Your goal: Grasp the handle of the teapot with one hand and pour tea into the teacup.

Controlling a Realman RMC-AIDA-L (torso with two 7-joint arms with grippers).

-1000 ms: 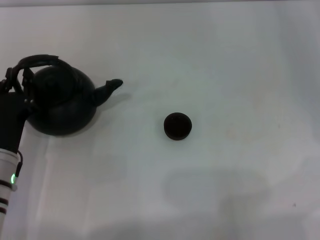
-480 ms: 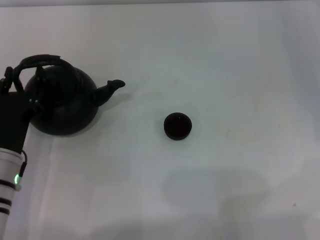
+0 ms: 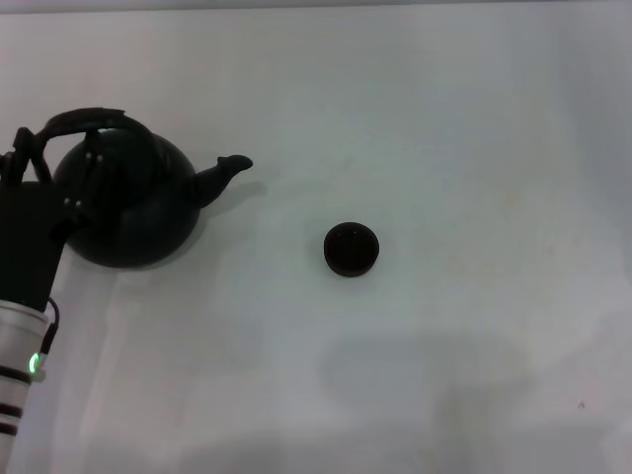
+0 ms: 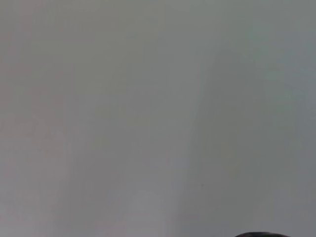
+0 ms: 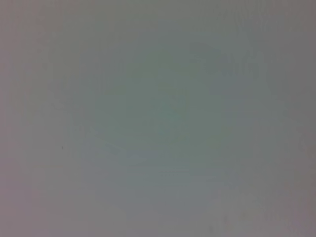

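The round black teapot [image 3: 138,212] is at the left of the white table [image 3: 444,118] in the head view, its spout [image 3: 229,170] pointing right toward the teacup [image 3: 351,249]. That small dark cup stands alone near the table's middle, well clear of the spout. My left gripper [image 3: 30,156] comes in from the lower left and is opening at the left end of the arched handle [image 3: 94,120]. The left wrist view shows only pale surface and a dark sliver at its edge. My right gripper is out of view.
Only the white table surface shows around the pot and the cup. A faint shadow lies on the table near the front, right of centre. The right wrist view shows nothing but a plain pale surface.
The teapot and my left arm have shifted slightly to the right together, carrying the spout a little closer to the teacup. The cup has stayed put.
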